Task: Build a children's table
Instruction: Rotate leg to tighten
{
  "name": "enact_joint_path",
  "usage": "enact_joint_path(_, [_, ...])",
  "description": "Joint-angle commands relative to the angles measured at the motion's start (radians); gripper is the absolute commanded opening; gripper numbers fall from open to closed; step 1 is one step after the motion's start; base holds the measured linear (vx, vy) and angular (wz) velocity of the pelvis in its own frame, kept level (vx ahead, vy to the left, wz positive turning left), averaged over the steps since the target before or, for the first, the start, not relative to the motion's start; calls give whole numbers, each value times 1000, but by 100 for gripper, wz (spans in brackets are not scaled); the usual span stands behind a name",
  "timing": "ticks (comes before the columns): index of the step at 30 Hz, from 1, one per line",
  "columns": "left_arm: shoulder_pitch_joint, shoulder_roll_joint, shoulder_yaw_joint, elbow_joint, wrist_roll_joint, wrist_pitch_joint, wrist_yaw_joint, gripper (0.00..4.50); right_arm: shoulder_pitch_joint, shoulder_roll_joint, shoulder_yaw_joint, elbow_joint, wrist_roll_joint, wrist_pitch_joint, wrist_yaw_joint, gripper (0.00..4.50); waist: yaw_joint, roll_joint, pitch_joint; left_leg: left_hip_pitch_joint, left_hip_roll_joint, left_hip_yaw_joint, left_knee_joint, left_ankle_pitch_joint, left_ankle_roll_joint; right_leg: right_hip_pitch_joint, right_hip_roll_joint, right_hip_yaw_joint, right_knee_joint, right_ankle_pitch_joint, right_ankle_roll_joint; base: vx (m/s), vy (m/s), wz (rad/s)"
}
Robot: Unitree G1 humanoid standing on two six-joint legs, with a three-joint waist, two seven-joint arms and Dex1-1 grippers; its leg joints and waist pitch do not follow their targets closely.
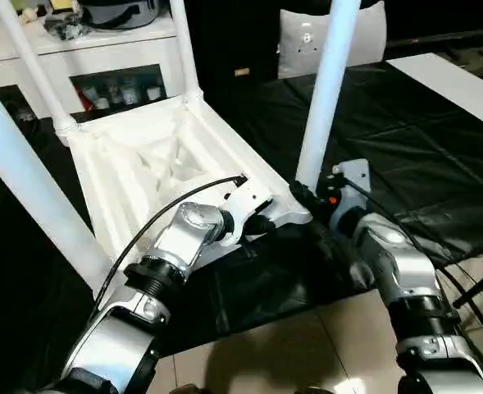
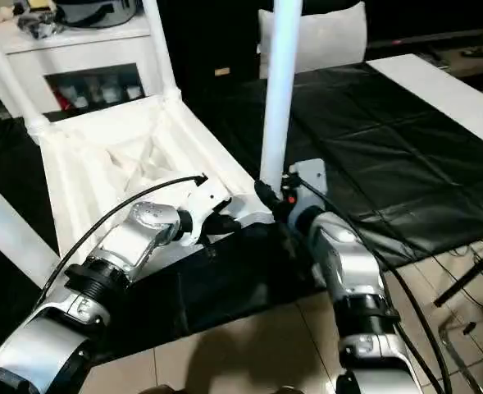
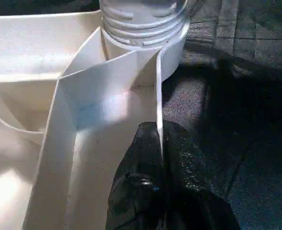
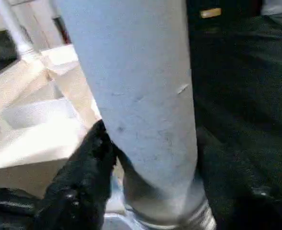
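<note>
The children's table lies upside down on black cloth, its ribbed white top [image 1: 134, 164] facing up. Three legs [image 1: 28, 189] stand in other corners. My left gripper [image 3: 160, 143] is shut on the thin rim wall of the top, just beside the near-right corner socket [image 3: 143, 28]. A fourth leg [image 1: 327, 90] rises upright from that socket, its threaded end showing at the base. My right gripper [image 1: 307, 193] clasps the bottom of this leg, one black finger [image 4: 85, 167] pressed on each side.
A white cabinet [image 1: 28, 49] with shelves stands behind the table at the back left. A white cushion [image 1: 364, 37] and a white board [image 1: 462, 82] lie at the back right. Tiled floor [image 1: 290, 345] and dark stand legs [image 1: 479, 295] are near my right arm.
</note>
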Motion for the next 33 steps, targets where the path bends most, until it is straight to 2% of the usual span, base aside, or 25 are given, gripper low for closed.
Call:
enact_joint_path(1, [13, 19, -15, -34, -4, -68, -25, 0, 34, -19, 30, -33, 40, -2, 103, 306, 13, -16, -67, 12, 50, -31, -66, -212, 81, 49, -65, 40, -88, -195, -215, 0, 0, 0])
enact_joint_path(5, [20, 51, -18, -27, -6, -123, -61, 0, 50, -87, 21, -47, 58, -22, 197, 337, 26, -20, -70, 10, 51, -29, -62, -163, 103, 51, -64, 40, -80, -141, -224, 0, 0, 0])
enact_joint_path(6, [25, 73, -27, -21, -6, -164, -104, 0, 59, -130, 14, -58, 73, -26, 264, 337, 28, -20, -69, 11, 51, -29, -62, -166, 107, 51, -64, 39, -83, -146, -225, 0, 0, 0])
enact_joint_path(8, [30, 92, -37, -17, -4, -186, -136, 0, 64, -161, 7, -66, 88, -21, 313, 359, 32, -20, -67, 10, 52, -28, -62, -176, 111, 52, -64, 39, -83, -162, -221, 0, 0, 0])
enact_joint_path(10, [34, 112, -47, -13, -5, -204, -172, 0, 70, -197, 7, -75, 106, 2, 368, 366, 36, -19, -65, 13, 54, -28, -65, -193, 102, 49, -62, 37, -85, -203, -214, 0, 0, 0])
enact_joint_path(13, [38, 139, -64, -5, -4, -250, -225, 0, 82, -248, 23, -91, 117, 26, 447, 394, 46, -18, -66, 15, 59, -28, -65, -199, 90, 46, -63, 39, -84, -220, -208, 0, 0, 0])
enact_joint_path(14, [47, 162, -78, -10, -17, -292, -301, 0, 90, -291, 44, -103, 116, 33, 514, 402, 49, -15, -66, 16, 59, -29, -66, -200, 89, 45, -63, 39, -85, -219, -210, 0, 0, 0])
enact_joint_path(15, [51, 175, -88, -15, -18, -315, -334, 0, 91, -309, 53, -106, 110, 25, 540, 402, 52, -17, -65, 15, 58, -27, -65, -201, 87, 46, -63, 40, -84, -217, -209, 0, 0, 0])
enact_joint_path(17, [53, 188, -99, -17, -19, -338, -367, 0, 90, -325, 64, -109, 107, 20, 564, 402, 55, -15, -67, 16, 59, -28, -65, -199, 85, 45, -64, 40, -83, -211, -212, 0, 0, 0])
enact_joint_path(19, [55, 221, -133, -24, -8, -393, -436, 0, 83, -358, 87, -100, 93, -18, 616, 402, 64, -15, -68, 17, 61, -28, -64, -197, 86, 42, -66, 41, -80, -192, -219, 0, 0, 0])
enact_joint_path(21, [54, 243, -159, -28, 3, -430, -483, 0, 76, -381, 104, -92, 103, -9, 683, 402, 70, -14, -68, 20, 62, -26, -64, -201, 83, 42, -65, 41, -80, -193, -222, 0, 0, 0])
enact_joint_path(22, [52, 252, -174, -31, 7, -448, -512, 0, 76, -393, 121, -98, 106, -3, 724, 385, 74, -17, -68, 21, 64, -26, -65, -204, 83, 42, -65, 41, -79, -192, -224, 0, 0, 0])
enact_joint_path(23, [51, 254, -180, -34, 6, -451, -525, 0, 76, -397, 130, -100, 103, -10, 741, 375, 76, -15, -68, 21, 64, -27, -65, -204, 82, 42, -66, 42, -77, -189, -226, 0, 0, 0])
enact_joint_path(26, [44, 255, -188, -31, 6, -470, -553, 0, 68, -395, 139, -94, 107, -7, 758, 362, 82, -16, -68, 20, 65, -26, -65, -198, 79, 41, -68, 42, -75, -186, -231, 0, 0, 0])
enact_joint_path(28, [38, 253, -198, -24, 8, -492, -574, 0, 58, -396, 154, -85, 113, -5, 792, 333, 88, -22, -68, 21, 65, -25, -64, -201, 76, 41, -69, 43, -77, -203, -228, 0, 0, 0])
enact_joint_path(33, [26, 244, -211, -15, 9, -513, -590, 0, 59, -386, 191, -95, 118, 3, 838, 290, 95, -26, -69, 20, 67, -27, -64, -184, 78, 41, -70, 43, -73, -200, -224, 0, 0, 0])
